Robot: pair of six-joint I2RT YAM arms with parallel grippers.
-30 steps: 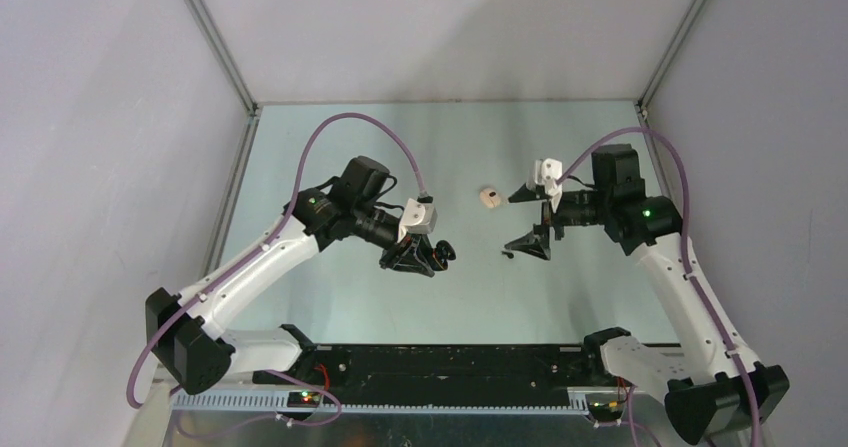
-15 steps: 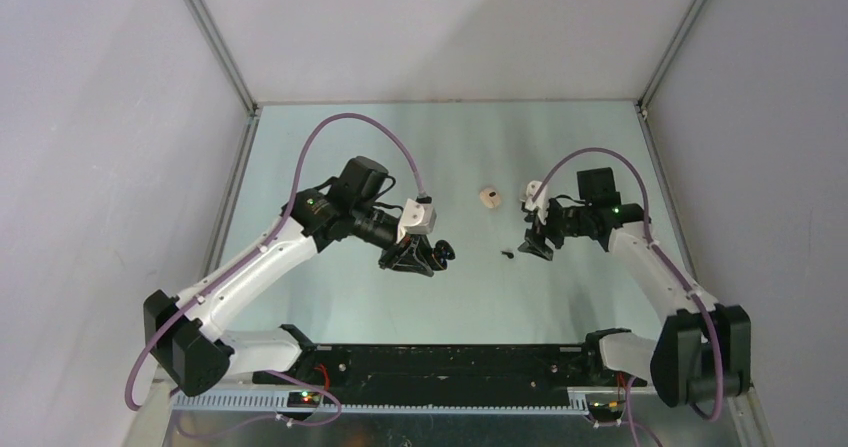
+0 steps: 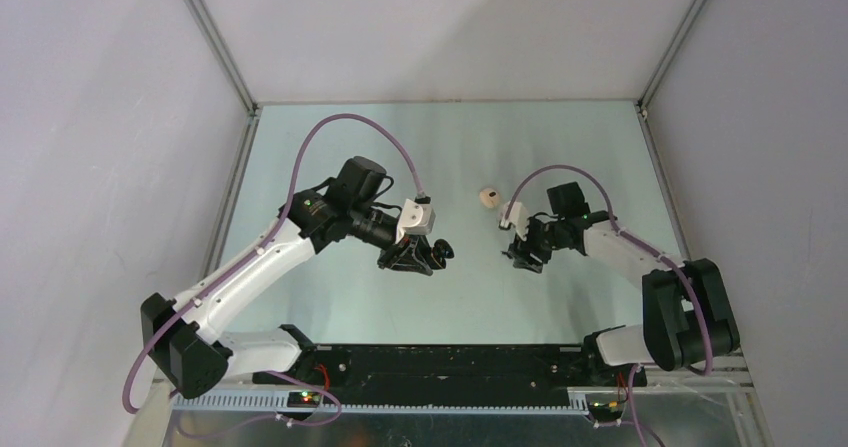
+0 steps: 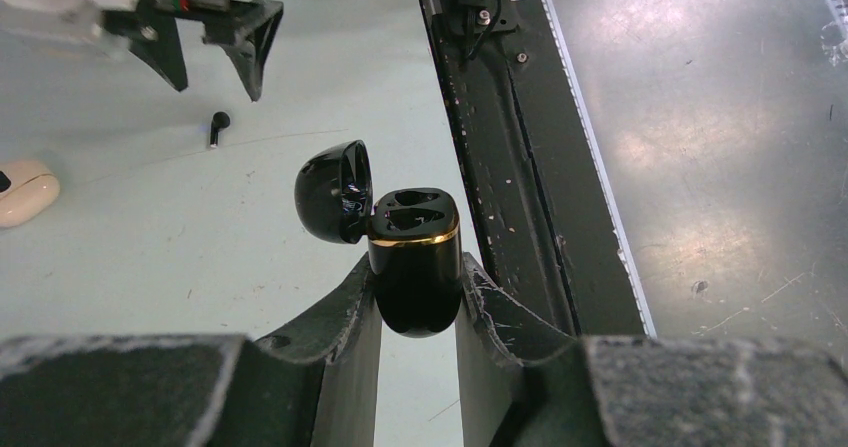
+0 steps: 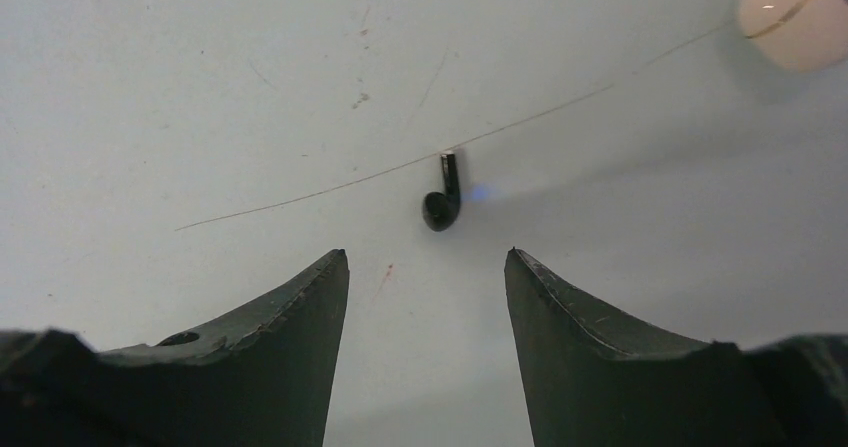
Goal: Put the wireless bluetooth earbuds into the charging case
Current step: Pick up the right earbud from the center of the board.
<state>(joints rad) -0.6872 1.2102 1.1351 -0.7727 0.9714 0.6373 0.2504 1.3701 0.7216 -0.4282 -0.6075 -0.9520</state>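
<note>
My left gripper (image 3: 418,258) is shut on a glossy black charging case (image 4: 414,267) with a gold rim. The case's lid (image 4: 333,191) is hinged open and both slots look empty. One tiny black earbud (image 5: 443,199) lies on the table just ahead of my right gripper (image 5: 427,257), which is open, empty and low over the table (image 3: 519,252). The earbud also shows in the left wrist view (image 4: 217,123), below the right gripper's fingers (image 4: 250,42). No other earbuds are in view.
A small white rounded case (image 3: 488,198) lies on the table beyond the right gripper; it also shows in the right wrist view (image 5: 795,17) and the left wrist view (image 4: 22,191). A black base rail (image 3: 450,362) runs along the near edge.
The right arm has stretched left and down, bringing its open gripper low over the black earbud. The left gripper with the black case has stayed still.
</note>
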